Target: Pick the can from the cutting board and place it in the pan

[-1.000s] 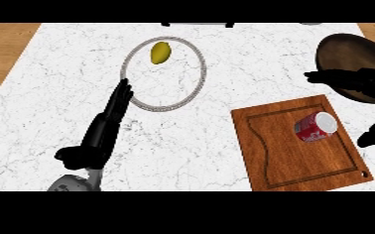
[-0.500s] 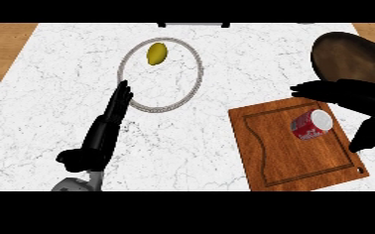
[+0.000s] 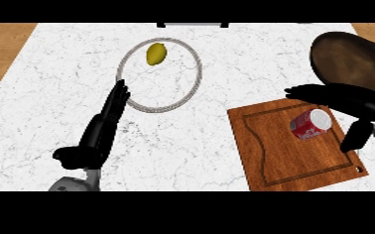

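Red can (image 3: 310, 124) standing near board's (image 3: 285, 158) far right corner; right hand (image 3: 344, 99) spread open over it, not gripping.

views: one only, head view; no second view, so no shared region.
position: above the near edge of the counter (image 3: 219, 44), at the robot's head.
direction: faces steeply down and slightly away, toward the far edge.
orientation: not mirrored; scene right is at view right.
range: mid, counter top fills almost the whole width.
left limit: wood floor strip (image 3: 13, 39) shows past the counter's left edge.
right limit: cutting board (image 3: 282, 153) and pan (image 3: 344, 57) run up to the right edge; pan cropped.
far limit: counter's far edge with a dark fixture (image 3: 192, 25).
near limit: left forearm (image 3: 73, 184) enters from below.
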You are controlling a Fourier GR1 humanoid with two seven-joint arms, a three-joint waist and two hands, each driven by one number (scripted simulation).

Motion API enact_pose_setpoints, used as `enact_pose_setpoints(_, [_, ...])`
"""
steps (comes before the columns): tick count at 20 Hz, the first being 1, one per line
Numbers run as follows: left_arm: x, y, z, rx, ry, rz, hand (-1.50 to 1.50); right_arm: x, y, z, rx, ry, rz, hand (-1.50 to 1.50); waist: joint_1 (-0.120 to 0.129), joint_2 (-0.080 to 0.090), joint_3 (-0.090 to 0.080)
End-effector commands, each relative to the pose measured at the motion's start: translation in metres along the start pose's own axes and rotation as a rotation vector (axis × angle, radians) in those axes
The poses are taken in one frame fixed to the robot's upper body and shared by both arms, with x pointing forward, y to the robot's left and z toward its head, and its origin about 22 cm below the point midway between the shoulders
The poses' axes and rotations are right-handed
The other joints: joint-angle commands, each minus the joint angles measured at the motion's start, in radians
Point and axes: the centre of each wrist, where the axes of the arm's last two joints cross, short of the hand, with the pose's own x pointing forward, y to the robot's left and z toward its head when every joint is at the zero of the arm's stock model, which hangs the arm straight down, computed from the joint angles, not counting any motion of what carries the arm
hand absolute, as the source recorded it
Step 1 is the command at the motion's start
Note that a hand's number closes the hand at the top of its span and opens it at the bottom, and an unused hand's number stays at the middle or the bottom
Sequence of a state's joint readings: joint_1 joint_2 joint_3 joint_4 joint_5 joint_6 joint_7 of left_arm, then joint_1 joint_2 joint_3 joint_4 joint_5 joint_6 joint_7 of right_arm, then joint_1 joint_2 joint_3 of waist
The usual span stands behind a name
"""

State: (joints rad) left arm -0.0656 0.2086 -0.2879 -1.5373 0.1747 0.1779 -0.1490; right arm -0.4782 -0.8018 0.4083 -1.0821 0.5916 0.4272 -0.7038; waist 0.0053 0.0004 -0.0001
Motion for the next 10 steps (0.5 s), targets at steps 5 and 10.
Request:
enact_pose_setpoints(5, [0.0,-0.003,-0.004,0.003,-0.001,0.002,0.0,-0.024,0.015,-0.013,0.031,-0.046,-0.055,-1.5,0.006,0.003,0.001])
enact_pose_setpoints(10, [-0.013,-0.01,0.003,0.006,-0.007,-0.009,0.0,-0.015,0.017,-0.031,0.068,0.013,-0.049,-1.5,0.001,0.001,0.0])
